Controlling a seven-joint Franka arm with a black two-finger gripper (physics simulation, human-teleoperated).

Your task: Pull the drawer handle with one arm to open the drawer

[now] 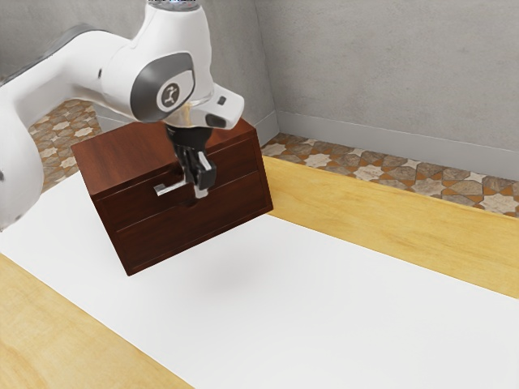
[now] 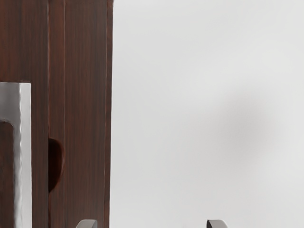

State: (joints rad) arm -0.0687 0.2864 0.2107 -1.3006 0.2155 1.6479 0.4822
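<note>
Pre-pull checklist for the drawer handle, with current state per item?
1. Gripper open: ok. The fingertips stand well apart in the wrist view.
2. Handle between the fingers: not ok. It lies outside them, beside one fingertip.
3. Finger contact with the handle: cannot tell from the exterior view.
4. Drawer not yet pulled: ok. Its front looks flush with the cabinet.
5. Cabinet upright on the table: ok.

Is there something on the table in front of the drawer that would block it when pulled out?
Nothing visible does: only white tabletop lies before the drawer front, and the gripper is right by the handle.
</note>
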